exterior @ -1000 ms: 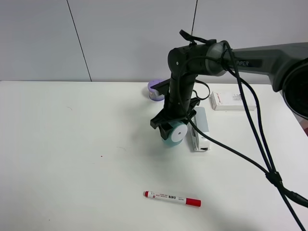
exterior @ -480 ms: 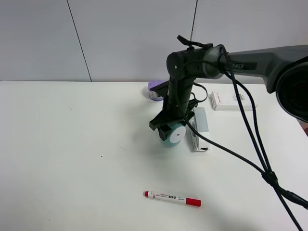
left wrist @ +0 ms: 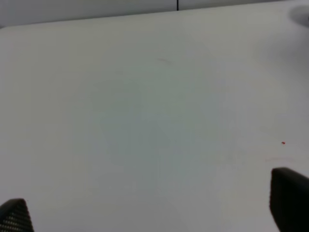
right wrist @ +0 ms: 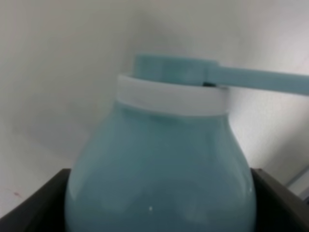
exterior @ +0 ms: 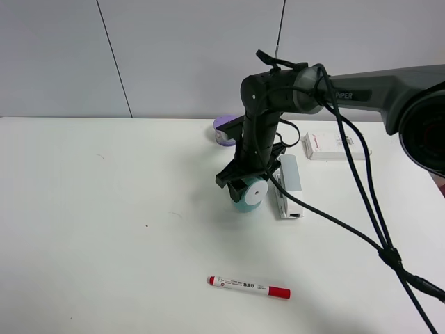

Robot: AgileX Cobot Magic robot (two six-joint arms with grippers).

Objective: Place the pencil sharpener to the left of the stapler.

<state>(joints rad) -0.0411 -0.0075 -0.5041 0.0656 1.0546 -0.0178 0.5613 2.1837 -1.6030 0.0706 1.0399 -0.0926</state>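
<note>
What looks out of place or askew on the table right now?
Nothing stands out. The pencil sharpener sits in the right gripper, just left of the stapler. The marker lies flat, and nothing looks spilled or damaged.

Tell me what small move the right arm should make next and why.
Probably open the right gripper to release: the pencil sharpener it clamps is just left of the stapler, low over the table, though contact is unclear.
</note>
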